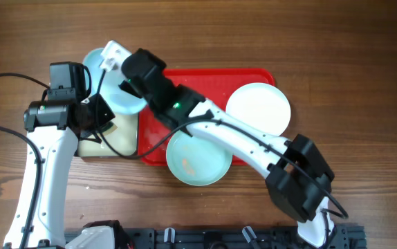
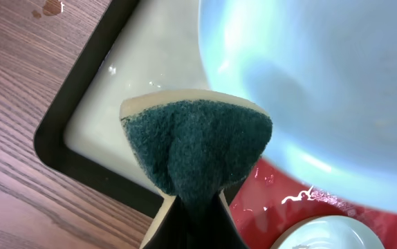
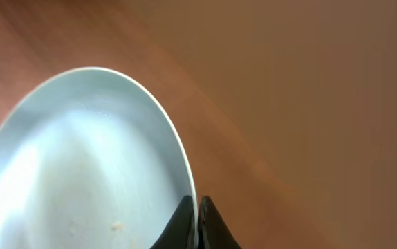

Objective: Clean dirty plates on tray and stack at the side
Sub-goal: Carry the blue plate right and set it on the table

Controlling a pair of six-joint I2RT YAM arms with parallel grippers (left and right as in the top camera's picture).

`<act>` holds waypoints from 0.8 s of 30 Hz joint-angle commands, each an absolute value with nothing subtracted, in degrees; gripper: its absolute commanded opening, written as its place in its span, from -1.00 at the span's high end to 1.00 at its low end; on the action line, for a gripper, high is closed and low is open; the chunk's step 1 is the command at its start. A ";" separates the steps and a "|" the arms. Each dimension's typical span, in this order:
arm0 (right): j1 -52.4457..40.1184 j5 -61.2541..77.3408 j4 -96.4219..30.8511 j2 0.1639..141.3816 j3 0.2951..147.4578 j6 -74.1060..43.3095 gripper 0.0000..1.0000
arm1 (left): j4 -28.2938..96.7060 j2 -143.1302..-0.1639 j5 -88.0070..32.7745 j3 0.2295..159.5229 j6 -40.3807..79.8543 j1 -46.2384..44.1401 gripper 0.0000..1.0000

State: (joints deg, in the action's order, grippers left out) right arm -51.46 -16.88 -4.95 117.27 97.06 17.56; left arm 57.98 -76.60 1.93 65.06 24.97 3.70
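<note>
Three plates are in view. One white plate (image 1: pixel 257 108) lies flat on the right end of the red tray (image 1: pixel 212 79). One turquoise plate with specks (image 1: pixel 197 160) sits on the tray's near edge, partly overhanging the wooden surface (image 1: pixel 337 41). One lifted plate (image 1: pixel 119 97), also turquoise, hangs off the tray's left end, above the far part of the small black-rimmed tray (image 2: pixel 53 131).

The right pincer (image 3: pixel 198 207) is closed narrowly on the rim of the lifted plate, one finger on each face, and holds it tilted. A few pale crumbs show on the plate's inner face.

The left pincer (image 2: pixel 195 211) is clamped on a sponge (image 2: pixel 198 145), whose green scouring side faces the wrist camera with pale foam behind it. The sponge stands just beside the lifted plate, over the small tray's corner; whether it touches the plate cannot be told. Wet streaks and droplets lie on the red tray below.
</note>
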 commanded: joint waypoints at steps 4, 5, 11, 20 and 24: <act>-43.31 2.44 -10.90 116.11 97.78 -6.50 0.91 | 57.65 -76.12 1.54 64.82 25.76 3.49 0.92; -41.67 5.06 -12.60 114.89 97.78 -6.98 0.91 | 57.49 -76.12 1.54 64.82 25.76 3.49 0.92; -32.93 10.61 -22.46 107.18 97.78 -11.60 0.91 | 56.36 -76.12 1.52 64.82 25.76 3.49 0.92; -10.74 11.60 -39.29 100.44 97.80 -12.05 0.91 | 55.75 -76.12 1.54 64.82 25.76 3.49 0.92; -0.84 13.63 -43.51 100.77 97.78 -12.23 0.91 | 55.75 -76.12 1.52 64.82 25.74 3.49 0.92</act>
State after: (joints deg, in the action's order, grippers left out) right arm -6.76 10.79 -41.98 101.08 97.12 -10.94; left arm 56.10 -76.60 1.78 65.06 24.97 3.70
